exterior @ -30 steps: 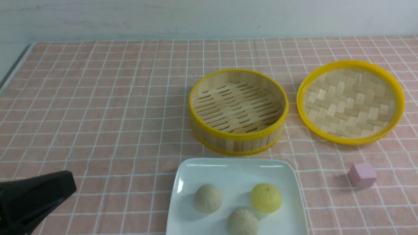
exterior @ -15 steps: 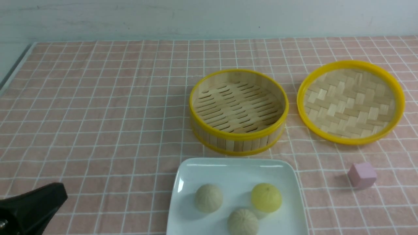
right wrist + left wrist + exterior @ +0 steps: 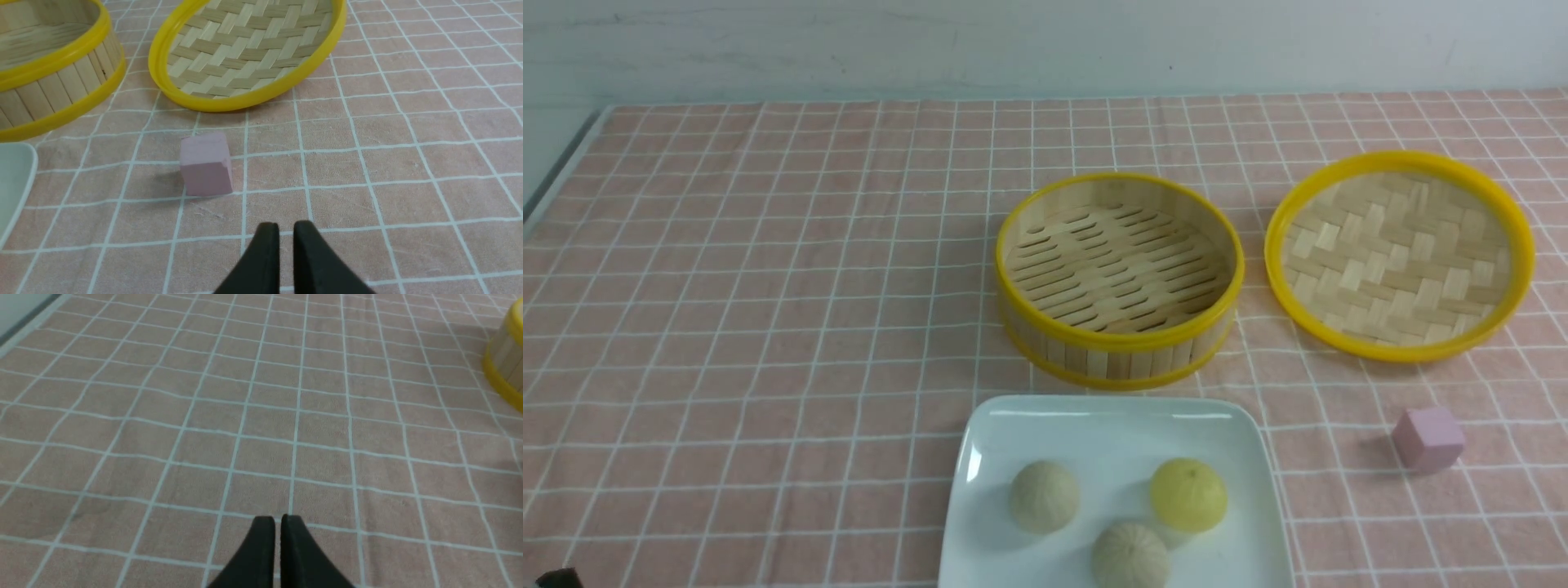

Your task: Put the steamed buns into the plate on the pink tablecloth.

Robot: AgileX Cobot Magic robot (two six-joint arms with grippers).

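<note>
Because meant for plate (image 3: 1094, 433), steamed buns (image 3: 1188, 495) inside, six o'clock from steamer basket (image 3: 1119, 359); left jaws barely apart, right jaws slightly wider.

"How many buns are there?"

"Three: two pale beige buns (image 3: 1045, 496) and one yellow bun (image 3: 1188, 495)."

"And plates?"

"One white plate (image 3: 996, 425), with all three in it."

"What about the bamboo things?"

"Two pieces: one round steamer basket (image 3: 1121, 339) and, to its right, one woven lid (image 3: 1401, 257)."

"Any cubes?"

"One, small and pink, on the right; a single pink cube (image 3: 1429, 439)."

"How many cloths?"

"One pink tablecloth (image 3: 768, 327), covering the bench."

"Pincers?"

"Two: one left pincer (image 3: 278, 518) and one right pincer (image 3: 286, 224)."
</note>
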